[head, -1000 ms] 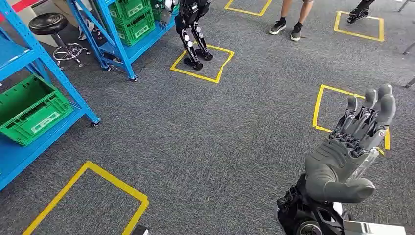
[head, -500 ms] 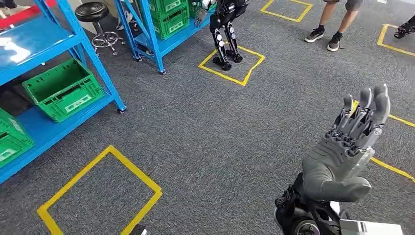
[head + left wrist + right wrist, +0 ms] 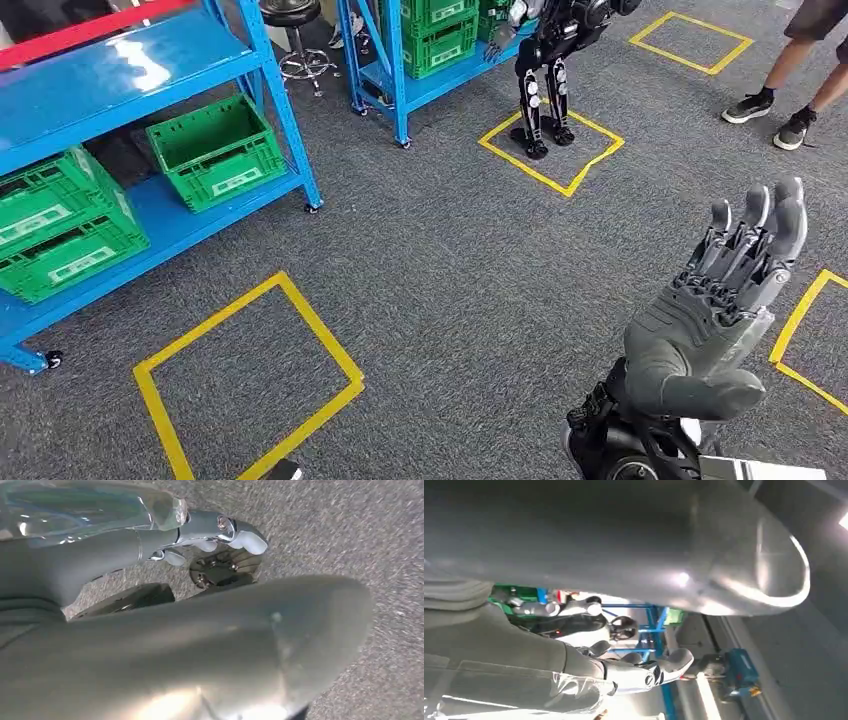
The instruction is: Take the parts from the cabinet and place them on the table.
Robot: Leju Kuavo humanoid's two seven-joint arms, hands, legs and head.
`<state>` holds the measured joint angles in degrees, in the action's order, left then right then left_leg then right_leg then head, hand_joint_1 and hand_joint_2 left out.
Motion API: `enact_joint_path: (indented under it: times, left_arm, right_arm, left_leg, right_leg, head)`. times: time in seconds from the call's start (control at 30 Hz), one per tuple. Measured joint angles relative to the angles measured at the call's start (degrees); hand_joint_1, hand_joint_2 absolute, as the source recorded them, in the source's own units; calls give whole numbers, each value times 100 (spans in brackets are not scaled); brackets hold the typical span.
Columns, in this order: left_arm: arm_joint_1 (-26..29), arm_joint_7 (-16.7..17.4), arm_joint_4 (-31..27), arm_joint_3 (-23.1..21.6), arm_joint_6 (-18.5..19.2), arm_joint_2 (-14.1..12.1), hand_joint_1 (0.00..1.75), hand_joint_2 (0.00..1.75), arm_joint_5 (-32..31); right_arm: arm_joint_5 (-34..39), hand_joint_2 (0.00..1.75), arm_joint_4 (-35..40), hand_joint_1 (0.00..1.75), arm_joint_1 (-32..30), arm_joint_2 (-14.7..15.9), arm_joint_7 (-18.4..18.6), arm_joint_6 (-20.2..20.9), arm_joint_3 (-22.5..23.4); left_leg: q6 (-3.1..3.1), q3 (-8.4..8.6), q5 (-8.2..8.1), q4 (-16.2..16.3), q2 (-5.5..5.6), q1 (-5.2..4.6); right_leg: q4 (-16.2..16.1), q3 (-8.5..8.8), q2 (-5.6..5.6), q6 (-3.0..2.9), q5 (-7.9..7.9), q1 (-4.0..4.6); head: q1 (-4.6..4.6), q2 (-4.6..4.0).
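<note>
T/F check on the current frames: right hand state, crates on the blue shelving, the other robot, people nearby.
1. The right robot hand is raised, fingers together, holding nothing. True.
2. Green crates sit on the low blue shelf. True.
3. Another robot stands outside any floor marking. False: its feet are inside a yellow taped square.
4. A red crate sits on the carpet. False: the crates are green and on shelves.
5. A person's legs show at the upper right. True.

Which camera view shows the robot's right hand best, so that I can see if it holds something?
The head view: the right hand stands raised, whole, fingers straight and together, thumb apart, nothing in it. The right wrist view gives only a blurred close part of it; the left wrist view looks at the floor.
</note>
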<state>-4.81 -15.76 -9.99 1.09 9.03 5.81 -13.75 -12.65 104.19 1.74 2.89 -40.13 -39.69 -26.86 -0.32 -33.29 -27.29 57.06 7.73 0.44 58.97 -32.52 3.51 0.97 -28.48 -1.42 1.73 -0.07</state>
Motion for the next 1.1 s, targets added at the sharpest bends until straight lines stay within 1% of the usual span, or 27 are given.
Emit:
enact_joint_path:
  times: [0.03, 0.07, 0.1, 0.13, 0.17, 0.23, 0.27, 0.3, 0.33, 0.37, 0.4, 0.43, 0.5, 0.57, 0.6, 0.63, 0.67, 0.73, 0.77, 0.8, 0.87, 0.9, 0.93, 0.97, 1.03, 1.07, 1.1]
  left_arm:
    - [5, 5, 0, -2, 0, -4, 0, 0, -7]
    - [5, 2, 0, -2, 0, -22, 0, 0, -7]
    - [1, -6, 0, -4, 0, -13, 0, 0, -7]
    - [-20, -13, 0, -4, 0, -13, 0, 0, -7]
    - [-39, -13, 0, -4, 0, -15, 0, 0, -7]
    - [-36, -22, 0, -4, 0, -17, 0, 0, -4]
    - [-25, -24, 0, -4, 0, -17, 0, 0, -4]
    - [-23, -24, 0, -4, 0, -20, 0, 0, -4]
    - [-25, -24, 0, -4, -2, -22, 0, 0, 0]
    - [-29, -26, 0, -4, -7, -31, 0, 0, 0]
    - [-38, -28, -2, -4, -9, -41, 0, 0, 2]
    - [-55, -28, -2, -4, -9, -55, 0, 0, 2]
    - [-59, -30, -7, -4, -11, -55, 0, 0, 2]
    - [-43, -30, -7, -2, -11, -68, 0, 0, 0]
    - [-29, -31, -9, 0, -13, -61, 0, 0, 0]
    - [-44, -28, -9, 2, -15, -61, 0, 0, -2]
    - [-52, -26, -9, 2, -13, -46, 0, 0, -9]
    - [-41, -6, -9, 2, -13, -26, 0, 0, -26]
    - [-30, 2, -9, 2, -13, -28, 0, 0, -33]
    - [-25, 7, -9, 2, -13, -28, 0, 0, -33]
    - [-28, 7, -9, 2, -13, -17, 0, 0, -48]
    - [-28, 7, -9, 2, -13, -15, 0, 0, -48]
    - [-33, 7, -9, 2, -13, -22, 0, 0, -50]
    - [-26, 11, -9, 2, -11, -24, 0, 0, -52]
    - [-10, 15, -7, 2, -7, -26, 0, 0, -57]
    - [-11, 20, -4, 2, -7, -31, 0, 0, -57]
    - [-8, 24, -4, 0, -9, -44, 0, 0, -57]
  right_arm:
    - [13, 0, 0, 0, 0, -20, 0, 0, 5]
    - [24, 0, 0, 0, 1, -37, 0, 0, 9]
    - [39, 0, 0, 0, 0, -50, 0, 0, 9]
    - [41, 0, 2, 0, -4, -64, 0, 0, 13]
    - [46, 0, 2, 0, -9, -66, 0, 0, 13]
    - [48, 0, 0, 0, -12, -66, 0, 0, 15]
    - [55, 0, 0, 0, -10, -68, 0, 0, 15]
    - [63, 0, 0, 0, -7, -68, 0, 2, 15]
    - [74, 0, 0, 0, -4, -70, 0, 0, 15]
    - [83, 0, 0, 0, 1, -77, 0, 0, 15]
    - [87, 0, 2, 0, 3, -85, 0, 0, 17]
    - [87, 0, 0, 0, 2, -90, 0, 0, 15]
    - [101, 0, 0, 0, 7, -94, 0, 0, 15]
    - [98, 0, 4, 0, 44, -107, 0, 2, 13]
    - [103, 0, 2, 0, 67, -107, 0, 0, 11]
    - [103, 0, 2, 0, 66, -107, -2, 0, 11]
    - [107, 0, -2, 0, 59, -105, -2, 0, 9]
    - [118, 0, -9, 0, 57, -98, 2, 0, 9]
    - [114, 0, -11, 0, 55, -92, 2, 0, 9]
    - [114, 0, -11, 0, 57, -90, 2, 0, 9]
    - [111, 0, -9, 0, 64, -90, 2, 0, 9]
    - [111, 0, -11, 0, 64, -90, 2, 0, 9]
    - [114, 0, -20, 0, 60, -88, 2, 0, 9]
    - [118, 0, -22, 0, 62, -85, 2, 0, 9]
    - [127, 0, -22, 0, 73, -92, 2, 2, 13]
    - [131, 0, -22, 0, 82, -96, 2, 2, 13]
    - [144, 0, -22, 0, 103, -101, 2, 2, 13]
  left_leg:
    - [-32, -11, 13, -18, 45, 11]
    - [-48, -12, -13, 5, 56, 19]
    - [-65, -67, -109, 142, -256, -27]
    - [-88, -250, -320, 491, -526, -28]
    - [-103, -488, -547, 961, -668, -17]
    - [-114, -925, -831, 1807, -743, -12]
    - [-112, -967, -769, 1859, -744, -12]
    - [-105, -856, -597, 1622, -749, -12]
    - [-88, -617, -357, 1166, -781, -15]
    - [-51, -266, -92, 536, -919, -40]
    - [12, 19, 27, 58, -1240, -89]
    - [23, 48, -33, 3, -1336, -116]
    - [33, 7, -24, -1, -1176, -145]
    - [99, 65, 31, -74, -1013, -108]
    - [115, 85, 59, -111, -954, -61]
    - [146, 84, 71, -112, -878, -40]
    - [147, 82, 71, -111, -797, -30]
    - [150, 75, 68, -104, -628, -30]
    - [150, 80, 68, -102, -540, -30]
    - [147, 90, 66, -99, -443, -26]
    - [115, 101, 47, -71, -264, -3]
    - [74, 84, 21, -33, -180, 5]
    - [27, 54, 5, 2, -114, -25]
    - [7, 26, 10, 2, -89, -23]
    - [-49, 3, 44, -38, -14, 5]
    - [-68, 1, 38, -31, 36, 8]
    - [-81, -39, -7, 25, -111, -1]
  right_leg:
    - [-6, 7, -52, -33, 9, 8]
    - [-39, 23, -146, -78, 30, -50]
    - [-46, 37, -205, -120, 20, -38]
    - [-45, 38, -284, -150, 11, -25]
    - [-44, 38, -365, -164, 2, -9]
    - [-42, 37, -531, -181, -12, 5]
    - [-41, 42, -613, -182, -17, 6]
    - [-41, 50, -682, -178, -26, 9]
    - [-42, 67, -745, -173, -38, 14]
    - [-43, 97, -814, -165, -55, 21]
    - [-46, 129, -867, -145, -71, 30]
    - [-36, 137, -914, -99, -100, 77]
    - [-56, 170, -1027, -51, -111, 41]
    - [-96, 238, -1127, 21, -135, 49]
    - [9, 215, -825, 52, -207, 27]
    - [304, 90, -580, 59, -395, 27]
    - [737, -119, -453, 73, -615, 25]
    - [1631, -585, -391, 94, -932, 28]
    - [1755, -687, -385, 90, -889, 28]
    - [1545, -623, -380, 80, -690, 25]
    - [563, -211, -298, 74, -135, 1]
    - [17, 14, -54, 87, 54, -39]
    - [-12, 35, 79, 75, -30, -20]
    - [-8, 42, -21, 12, -1, -17]
    - [3, 33, -73, -55, 3, 22]
    - [-18, 42, -134, -91, 16, -8]
    - [-32, 58, -217, -120, 20, -17]
  head:
    - [-7, 0]
    - [-4, 0]
    - [7, 0]
    - [83, 0]
    - [85, 0]
    - [92, 0]
    - [87, 0]
    - [92, 0]
    - [90, 0]
    - [90, 0]
    - [92, 0]
    - [72, 0]
    - [76, 0]
    - [81, 0]
    - [55, 0]
    - [53, 0]
    - [-2, 0]
    - [-13, 0]
    - [-7, 0]
    - [-13, 0]
    - [-11, 0]
    - [-18, 0]
    - [-17, 0]
    - [-17, 0]
    - [-2, 0]
    - [0, 0]
    - [-5, 0]
